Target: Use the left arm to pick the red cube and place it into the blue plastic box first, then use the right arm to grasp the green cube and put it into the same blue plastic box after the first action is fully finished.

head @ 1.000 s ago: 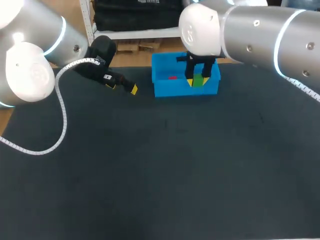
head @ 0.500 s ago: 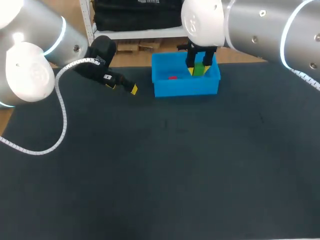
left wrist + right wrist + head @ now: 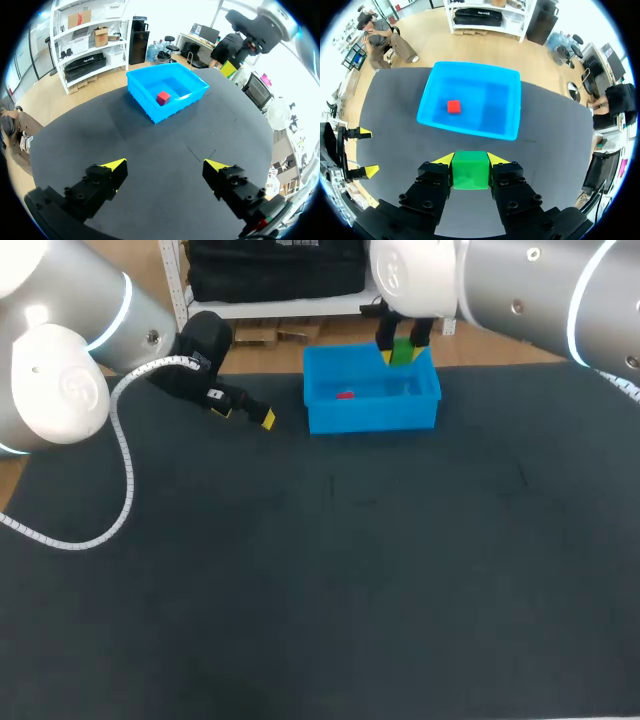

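While the green cube (image 3: 471,170) is pinched between the yellow tips of the right pincer (image 3: 471,159), both fingers pressing on it from two sides, it hangs in the air with the blue plastic box (image 3: 372,418) ahead of and below it. From the head view it sits against the box's far rim. I cannot tell from these views whether it is squarely over the opening. The red cube (image 3: 453,106) already lies on the box floor, towards the left arm's side and apart from the walls, so the first half of the task looks done.

I judge the step in hand to be the second one: carrying the green cube to the box. The next move calls for centring the cube over the open part of the floor, clear of the red cube. The right arm would then come down past the rim before the fingers part, so the cube drops only a little way and does not bounce out.

Further out, the left pincer (image 3: 165,167) is spread wide with nothing between its fingers. It hangs above the dark tabletop (image 3: 330,570), well apart from the box.

No label or writing can be read on the cubes or the box.
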